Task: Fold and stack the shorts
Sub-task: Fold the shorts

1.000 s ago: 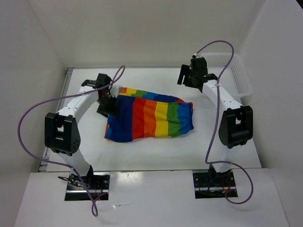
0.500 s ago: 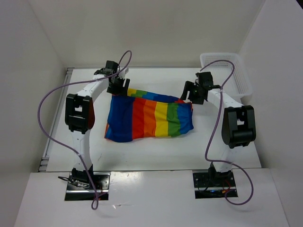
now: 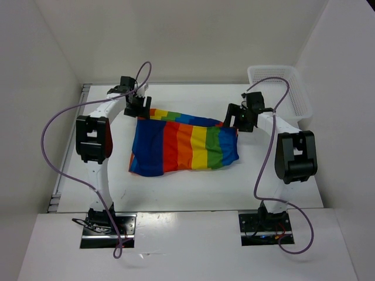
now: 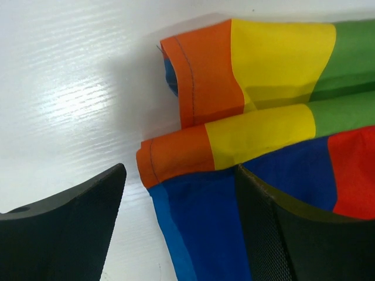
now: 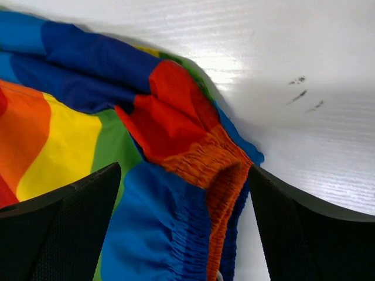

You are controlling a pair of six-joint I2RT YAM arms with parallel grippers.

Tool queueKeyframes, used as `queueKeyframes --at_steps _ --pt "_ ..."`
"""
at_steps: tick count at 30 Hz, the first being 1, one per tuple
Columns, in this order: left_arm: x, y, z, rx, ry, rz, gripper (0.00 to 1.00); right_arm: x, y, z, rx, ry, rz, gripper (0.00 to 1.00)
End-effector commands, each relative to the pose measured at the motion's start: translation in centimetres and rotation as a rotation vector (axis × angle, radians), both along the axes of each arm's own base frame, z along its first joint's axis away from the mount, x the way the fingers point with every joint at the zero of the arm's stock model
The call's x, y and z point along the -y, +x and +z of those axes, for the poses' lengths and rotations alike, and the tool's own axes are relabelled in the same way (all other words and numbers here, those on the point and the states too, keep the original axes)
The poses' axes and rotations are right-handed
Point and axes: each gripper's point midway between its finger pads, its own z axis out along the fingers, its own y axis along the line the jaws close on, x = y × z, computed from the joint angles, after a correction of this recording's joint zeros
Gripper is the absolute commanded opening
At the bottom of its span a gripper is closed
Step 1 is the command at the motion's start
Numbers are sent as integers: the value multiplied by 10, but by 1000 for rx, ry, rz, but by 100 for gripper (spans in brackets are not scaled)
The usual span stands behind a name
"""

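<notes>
Now, top view: the shorts lie flat at the centre of the table, blue stripe toward 9 o'clock, another blue one toward 3 o'clock. A second layer peeks out along the 12 o'clock edge. My left claw sits over the corner at 10 o'clock and my right claw over the corner at 2 o'clock; neither has cloth pinched.

Left wrist view: my 2 fingers are spread wide, and a blue and orange hem corner lies on the table between them. Right wrist view: jaws likewise spread, with the gathered orange waistband bunched between them.

Step in hand, as I judge it: take both far corners for a fold toward 6 o'clock. To do it well, I should lower until the fingertips press the table, then close on every layer at each corner. At the left, 2 hems lie stacked and offset, so a shallow bite could catch only 1. The elastic at the right is thick and rumpled, so a deeper bite should hold better. Both claws should lift together and level, keeping the cloth taut so the crease runs straight.

Container: 1 white mesh basket stands at 1 o'clock by the table's far corner, apart from the shorts. No cloth shows in the part of it I can see.
</notes>
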Motion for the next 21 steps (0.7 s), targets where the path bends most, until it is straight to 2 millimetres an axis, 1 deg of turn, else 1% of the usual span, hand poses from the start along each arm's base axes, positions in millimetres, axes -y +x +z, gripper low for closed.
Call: queueKeyframes --at_steps 1,2,3,4,5,6,7,8,9,10,12,13,14,16,17,18,19,20,21 --pt "-1 4 8 29 -58 -15 82 4 1 22 91 -43 22 94" --pt "-3 3 4 19 -71 -14 82 2 1 19 81 -37 28 94" --pt "-1 -1 -7 -15 -82 -20 82 2 0 12 64 -38 28 94" --pt "2 -2 -4 -20 -98 -30 82 2 0 8 55 -39 29 94" --pt "7 -3 -3 -21 -119 -42 82 2 3 12 65 -38 28 94" --pt "15 -8 -2 -38 -162 -67 82 2 3 7 52 -39 29 90" --pt "18 -15 -6 -62 -180 -76 79 0 2 3 41 -32 35 87" --pt "21 -15 -5 -63 -194 -84 74 -1 1 3 40 -24 41 81" --pt "22 -19 -8 -76 -202 -87 67 -3 1 3 40 -17 47 65" --pt "22 -22 -11 -86 -202 -86 53 -5 0 0 30 -7 55 56" --pt "23 -27 -12 -107 -210 -89 42 -6 -1 -3 20 1 62 38" --pt "25 -27 -12 -107 -221 -94 32 -8 -2 -3 19 11 69 24" --pt "25 -30 -12 -118 -221 -93 25 -10 0 1 28 18 75 18" --pt "25 -33 -16 -129 -221 -92 13 -12 0 2 27 27 82 6" --pt "25 -32 -11 -118 -221 -93 4 -12 0 2 27 27 82 3" --pt "25 -30 -6 -100 -221 -95 0 -12 0 2 27 27 82 0" --pt "23 -29 -2 -88 -210 -91 0 -12 0 1 31 21 90 0" --pt "23 -27 13 -57 -210 -94 0 -13 0 8 44 30 96 0" --pt "23 -21 27 -15 -209 -98 0 -13 2 12 62 31 97 0"
